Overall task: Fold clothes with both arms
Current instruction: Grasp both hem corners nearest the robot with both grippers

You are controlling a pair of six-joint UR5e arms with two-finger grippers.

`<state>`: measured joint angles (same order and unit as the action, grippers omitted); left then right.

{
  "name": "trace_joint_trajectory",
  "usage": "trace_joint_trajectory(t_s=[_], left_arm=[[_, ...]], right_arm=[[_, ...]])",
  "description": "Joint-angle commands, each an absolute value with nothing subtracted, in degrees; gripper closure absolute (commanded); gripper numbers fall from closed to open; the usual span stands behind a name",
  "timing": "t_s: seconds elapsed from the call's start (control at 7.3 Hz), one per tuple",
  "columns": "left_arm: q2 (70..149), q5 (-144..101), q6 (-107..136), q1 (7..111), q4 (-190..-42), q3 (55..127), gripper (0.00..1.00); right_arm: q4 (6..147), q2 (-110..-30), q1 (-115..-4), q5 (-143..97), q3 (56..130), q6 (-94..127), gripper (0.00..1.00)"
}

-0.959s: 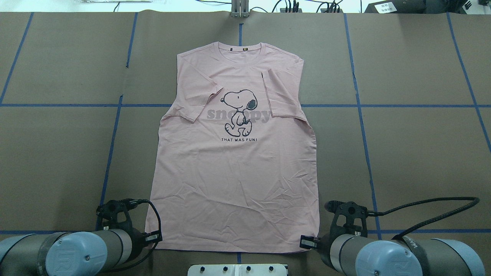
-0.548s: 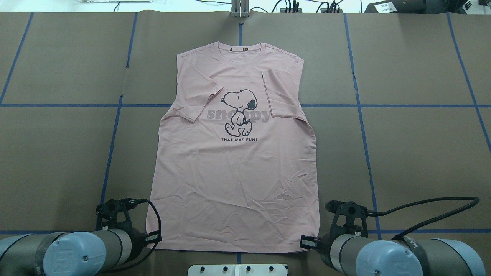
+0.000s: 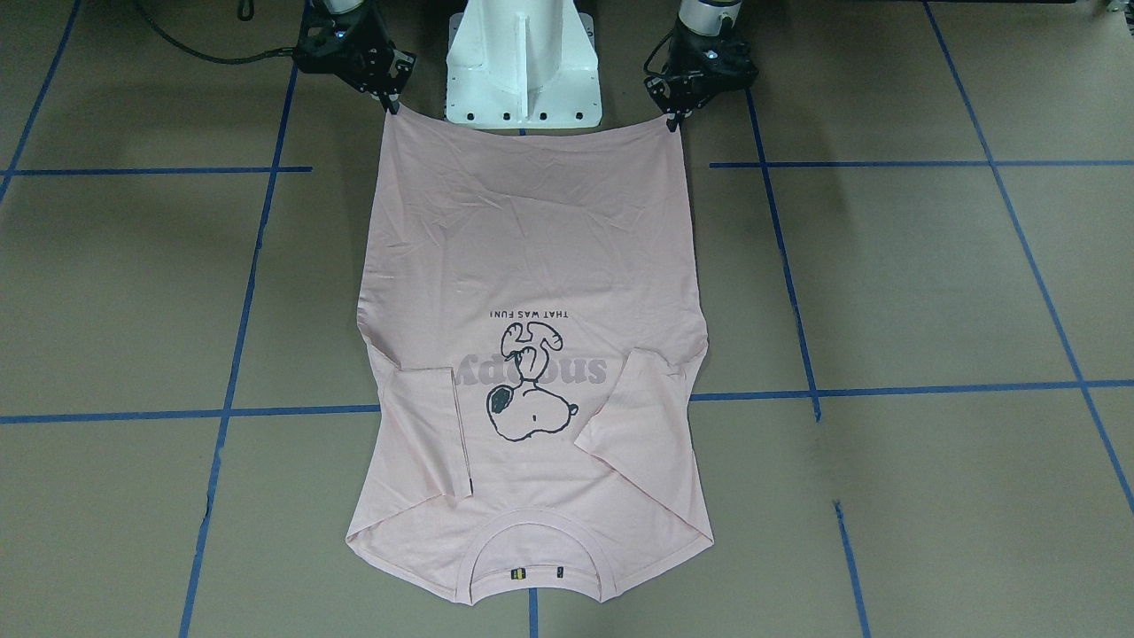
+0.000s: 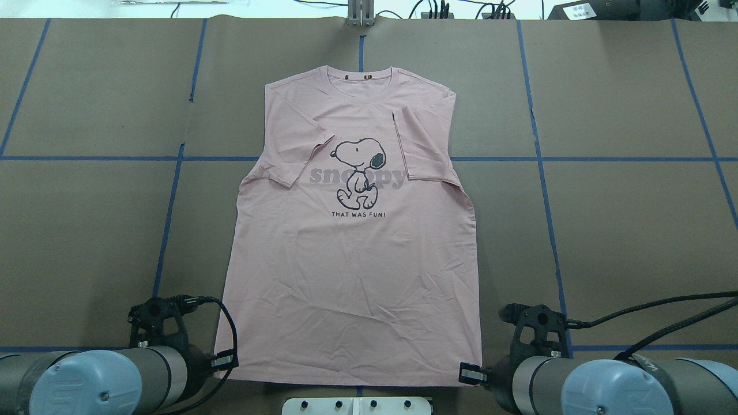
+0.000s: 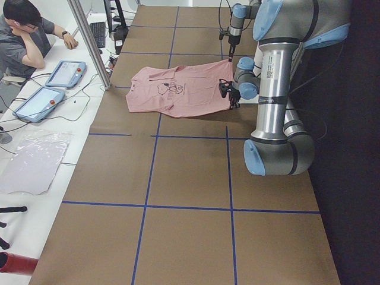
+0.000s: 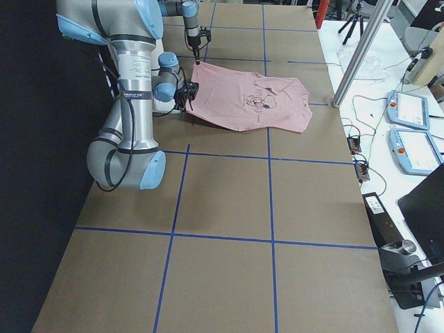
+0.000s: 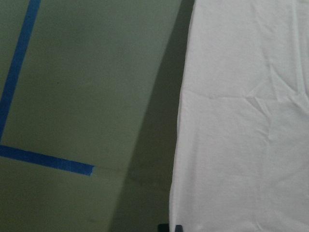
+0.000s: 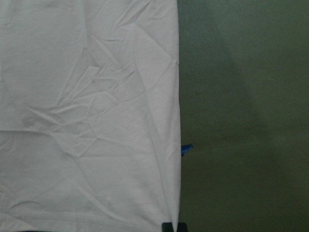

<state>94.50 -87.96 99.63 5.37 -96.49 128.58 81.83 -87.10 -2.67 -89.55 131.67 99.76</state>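
Shirt: You have the T-shirt [image 4: 351, 276] lying print-up along the middle of the worktop [image 4: 622, 230]. Its collar [image 4: 360, 78] points at the far edge and its hem [image 3: 532, 133] lies at the near edge, just in front of the white pedestal base [image 3: 523, 62].
Sleeves: Both are folded inward onto the chest, one on each side of the cartoon dog [image 4: 358, 173], each stopping just short of the grey lettering.
Left gripper [image 4: 225, 362]: It sits at the hem's left corner, fingers pinched together on the fabric.
Right gripper [image 4: 468, 373]: It sits at the hem's right corner, likewise clamped on the cloth.
Hem height: From the side views you can see the hem held slightly off the worktop, with a shadow beneath it. The collar end lies flat.
Surface: Brown paper crossed by blue tape lines.
Person [image 5: 24, 35]: Seated at the bench beyond the far edge.
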Motion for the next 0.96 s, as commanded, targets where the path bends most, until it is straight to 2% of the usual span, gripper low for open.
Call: trace_joint_trajectory(t_s=[0.0,0.14,0.27,0.55,0.82], left_arm=[[94.22,-88.07,99.67,4.32,-95.19,132.34,1.00],[94.13,-89.55,99.49,3.44,-91.97,134.89,1.00],[94.22,-89.73,99.84,1.08,-89.58,138.22,1.00],[94.22,-89.74,102.03,-2.28,-89.38,138.95,1.00],[94.74,-90.26,100.91,-1.59,-89.56,138.52,1.00]], right_arm=[[82.09,-92.25,-0.11,-92.72,138.39,99.76,1.00],[82.09,-94.55,2.00,-92.72,141.91,99.76,1.00],[82.09,-94.66,3.24,-92.72,142.38,99.84,1.00],[82.09,-94.66,3.96,-92.81,143.17,99.76,1.00],[82.00,-94.13,-2.59,-92.90,142.56,93.83,1.00]])
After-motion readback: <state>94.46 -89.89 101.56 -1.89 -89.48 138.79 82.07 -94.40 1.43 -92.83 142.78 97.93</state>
